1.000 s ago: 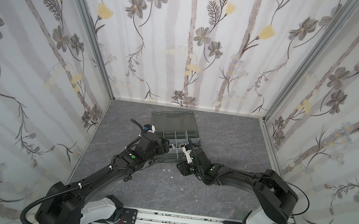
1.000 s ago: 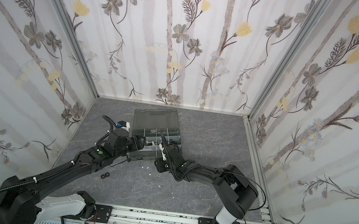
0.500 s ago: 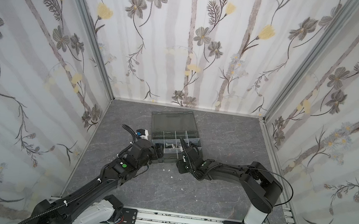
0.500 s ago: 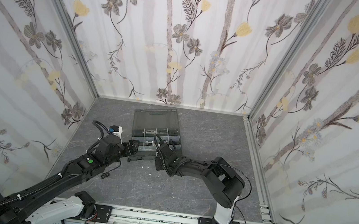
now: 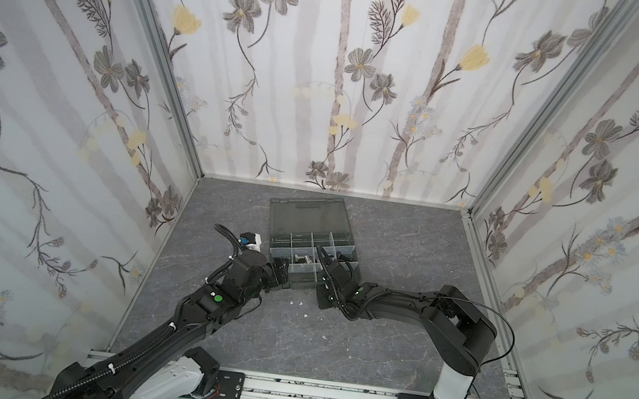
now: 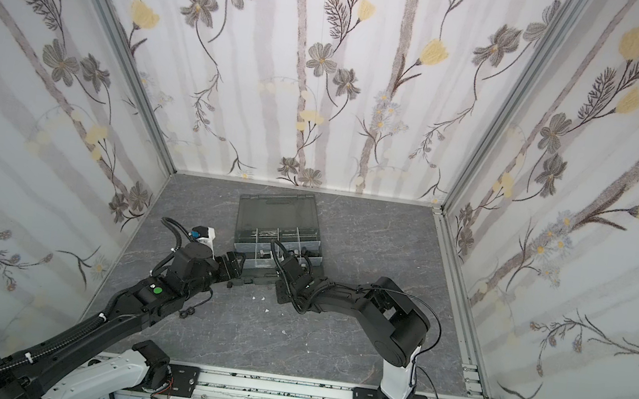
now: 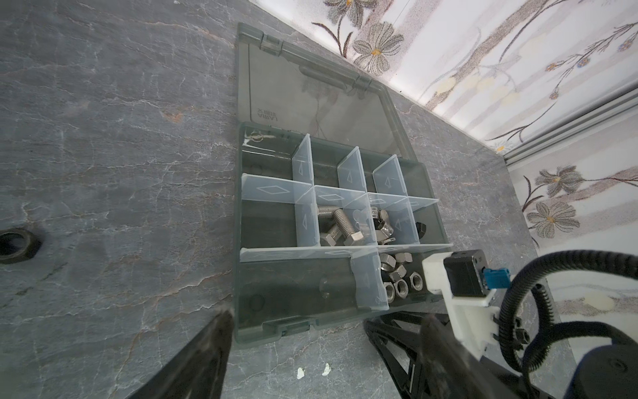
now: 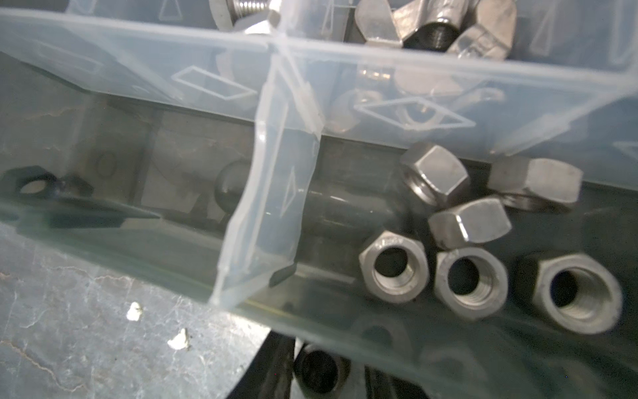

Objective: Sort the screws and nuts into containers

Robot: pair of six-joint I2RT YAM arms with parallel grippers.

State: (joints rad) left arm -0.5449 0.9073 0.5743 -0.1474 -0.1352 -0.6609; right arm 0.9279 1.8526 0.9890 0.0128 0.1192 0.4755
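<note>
A dark grey organizer box sits on the grey stone-patterned table, its smoky lid lying open and flat behind it, toward the back wall. Pale dividers split the box into cells. In the middle row one cell holds the silver screws, lying across each other. The cell beside it holds silver wing nuts, and a black piece shows in the cell after that, too hidden to name. The front-row cell nearest the right arm holds a heap of silver hex nuts. The left gripper hangs low at the box's front left corner, its fingers spread wide apart just before the front wall. The right gripper is down at the box's front wall, seen through the smoky plastic. A black nut sits between its fingers, which stand close on either side; whether they press it cannot be told. A loose black nut lies on the table, well apart from the box. A few white flecks lie on the table in front of the box.
</note>
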